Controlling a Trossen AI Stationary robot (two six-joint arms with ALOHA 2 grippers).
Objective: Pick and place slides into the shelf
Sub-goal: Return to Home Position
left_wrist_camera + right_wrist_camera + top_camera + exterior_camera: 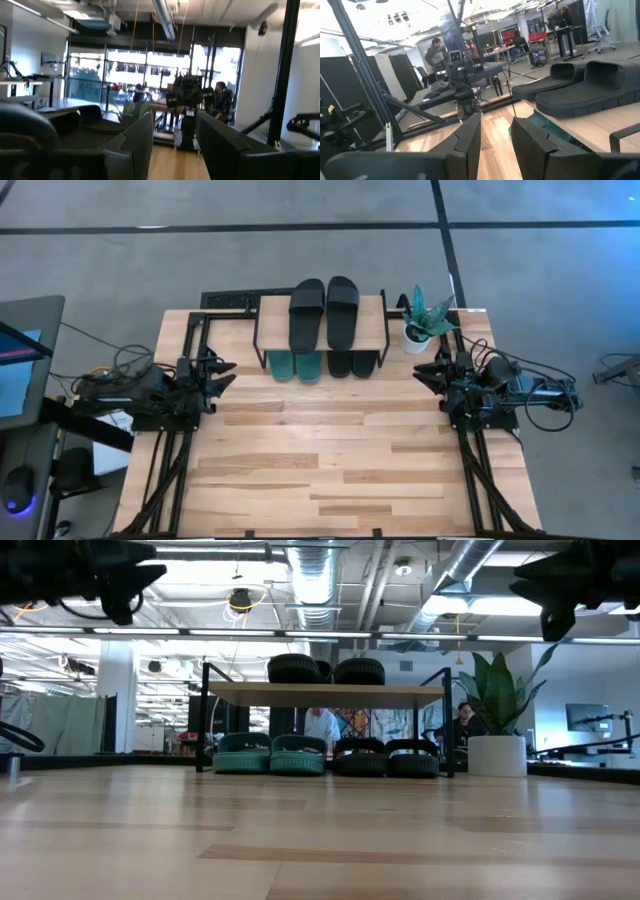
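Wide wooden tabletop [330, 470], open across its middle and near side (plenty of room to move). At its far edge stands the low shelf [272, 320]: one black pair of slides [324, 315] on top, with a green pair [295, 365] and a second black pair [353, 363] underneath. A potted plant [425, 320] sits just beside the shelf, near my right tool [420, 372]. My left tool [228, 373] hovers at the opposite edge. Both tools are raised, fingers apart, holding nothing. Homing well, I judge, means folding each arm back along its own side, clear of plant and shelf legs.
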